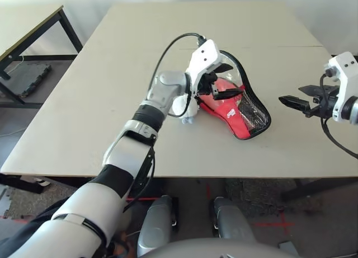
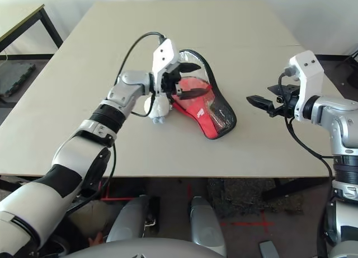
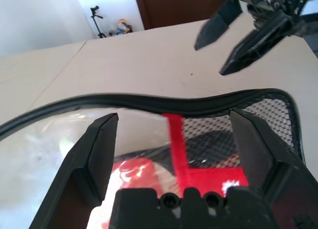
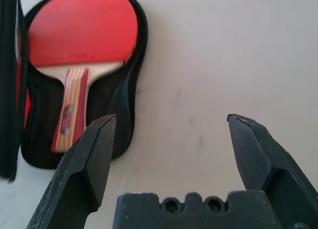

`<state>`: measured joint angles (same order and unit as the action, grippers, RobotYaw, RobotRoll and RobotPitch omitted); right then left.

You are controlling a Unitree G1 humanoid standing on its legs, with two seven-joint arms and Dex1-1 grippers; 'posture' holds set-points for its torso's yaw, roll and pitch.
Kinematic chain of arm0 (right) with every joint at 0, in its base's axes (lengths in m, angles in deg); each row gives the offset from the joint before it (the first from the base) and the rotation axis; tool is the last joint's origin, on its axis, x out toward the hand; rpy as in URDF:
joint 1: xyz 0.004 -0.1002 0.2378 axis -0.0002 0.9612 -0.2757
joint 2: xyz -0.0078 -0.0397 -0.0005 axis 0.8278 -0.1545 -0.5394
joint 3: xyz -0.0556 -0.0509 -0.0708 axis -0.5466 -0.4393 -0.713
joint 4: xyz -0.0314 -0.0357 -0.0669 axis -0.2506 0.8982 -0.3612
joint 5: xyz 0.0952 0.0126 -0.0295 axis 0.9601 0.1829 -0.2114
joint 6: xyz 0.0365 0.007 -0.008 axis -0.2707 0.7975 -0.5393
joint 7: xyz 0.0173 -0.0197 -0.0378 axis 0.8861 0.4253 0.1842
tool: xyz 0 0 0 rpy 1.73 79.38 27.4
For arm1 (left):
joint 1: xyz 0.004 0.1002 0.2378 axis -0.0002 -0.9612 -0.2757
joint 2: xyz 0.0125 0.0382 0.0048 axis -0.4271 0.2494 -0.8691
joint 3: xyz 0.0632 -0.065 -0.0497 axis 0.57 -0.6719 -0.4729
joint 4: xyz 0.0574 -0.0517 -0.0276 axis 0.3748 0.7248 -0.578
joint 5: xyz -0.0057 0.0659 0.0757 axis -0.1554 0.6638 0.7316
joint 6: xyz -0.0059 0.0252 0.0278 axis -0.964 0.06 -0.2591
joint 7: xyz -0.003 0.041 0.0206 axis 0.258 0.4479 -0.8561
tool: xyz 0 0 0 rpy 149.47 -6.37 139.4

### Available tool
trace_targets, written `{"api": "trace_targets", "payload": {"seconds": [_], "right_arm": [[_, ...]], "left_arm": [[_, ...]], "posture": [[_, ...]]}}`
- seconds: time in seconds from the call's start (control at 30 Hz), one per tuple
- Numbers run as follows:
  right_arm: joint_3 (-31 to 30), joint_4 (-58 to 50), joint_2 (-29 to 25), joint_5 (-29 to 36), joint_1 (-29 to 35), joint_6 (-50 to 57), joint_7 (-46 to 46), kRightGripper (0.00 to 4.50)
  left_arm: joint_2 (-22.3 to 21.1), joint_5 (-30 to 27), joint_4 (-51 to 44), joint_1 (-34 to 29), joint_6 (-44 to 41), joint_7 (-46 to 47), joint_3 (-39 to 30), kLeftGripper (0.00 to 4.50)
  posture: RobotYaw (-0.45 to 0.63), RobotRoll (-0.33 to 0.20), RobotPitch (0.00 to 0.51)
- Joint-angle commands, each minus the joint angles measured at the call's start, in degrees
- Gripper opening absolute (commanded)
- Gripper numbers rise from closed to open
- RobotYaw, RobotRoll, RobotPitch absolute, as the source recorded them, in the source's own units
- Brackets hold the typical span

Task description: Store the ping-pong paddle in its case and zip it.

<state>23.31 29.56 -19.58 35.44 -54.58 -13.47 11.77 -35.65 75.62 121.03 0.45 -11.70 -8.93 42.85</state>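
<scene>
- Beige counter (image 1: 84, 101) in a pale room; dark-framed second table (image 1: 33, 28) off to the far left, red tape marks (image 1: 274, 221) on the floor below the near edge.
- Near the counter's middle: the case (image 1: 243, 109), red with black trim, lying open, its mesh-and-clear lid raised on edge and curving around the far side.
- Seen from the right wrist view: the ping-pong paddle (image 4: 82, 35) lying flat inside the case's black-lined half (image 4: 117, 100), red rubber face up, striped wooden handle (image 4: 69, 112) pointing toward that camera.
- Fluffy pale pompom (image 2: 158, 109) on the counter just beside the case's left edge, partly behind the left arm.
- Left gripper (image 1: 220, 84) reaching across from the left, level with the raised lid and right at the case; black fingers (image 3: 97, 154) spread wide, nothing between them. From its wrist view, fingers framing the lid's black rim, clear panel and mesh; contact with the lid cannot be judged.
- Right gripper (image 2: 264, 103) hovering above the counter to the right of the case, well apart from it, pointing left toward it; fingers (image 4: 89, 159) spread wide, empty, bare counter between them.
- Same right gripper also visible in the left wrist view (image 3: 248, 33), beyond the lid's rim, fingers parted.
</scene>
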Motion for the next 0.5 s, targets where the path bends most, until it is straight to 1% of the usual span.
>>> {"api": "trace_targets", "payload": {"seconds": [0.03, 0.13, 0.3, 0.4, 0.5], "right_arm": [[2.4, -2.3, 1.3, 3.3, 1.6, 3.4, -0.6, 4.45], [3.4, -2.4, 2.9, 5.4, 2.3, 5.3, -1.1, 4.45], [2.9, -0.6, 4.0, 6.2, 2.8, 5.4, -1.3, 4.45], [3.2, 1.3, 5.8, 7.5, 2.6, 6.1, -1.4, 4.45], [3.4, 4.2, 8.3, 8.2, 2.6, 5.7, -2.2, 4.45]], "left_arm": [[-0.3, 1.8, 2.1, 0.1, 1.9, -0.4, -0.3, 4.50], [-1.5, 1.7, 1.0, -1.3, 1.7, -1.6, -0.5, 4.50], [-3.6, 1.6, -0.9, -3.7, 0.5, -2.3, -1.0, 4.50], [-5.3, 0.8, -5.4, -6.4, -1.3, -4.4, -1.3, 4.50], [-8.0, -0.1, -12.1, -9.8, -3.7, -6.7, -1.3, 4.50]], "posture": [[-0.05, 0.000, 0.098], [-0.04, 0.000, 0.101], [-0.03, 0.000, 0.104], [-0.01, 0.000, 0.109], [-0.01, 0.000, 0.112]]}}
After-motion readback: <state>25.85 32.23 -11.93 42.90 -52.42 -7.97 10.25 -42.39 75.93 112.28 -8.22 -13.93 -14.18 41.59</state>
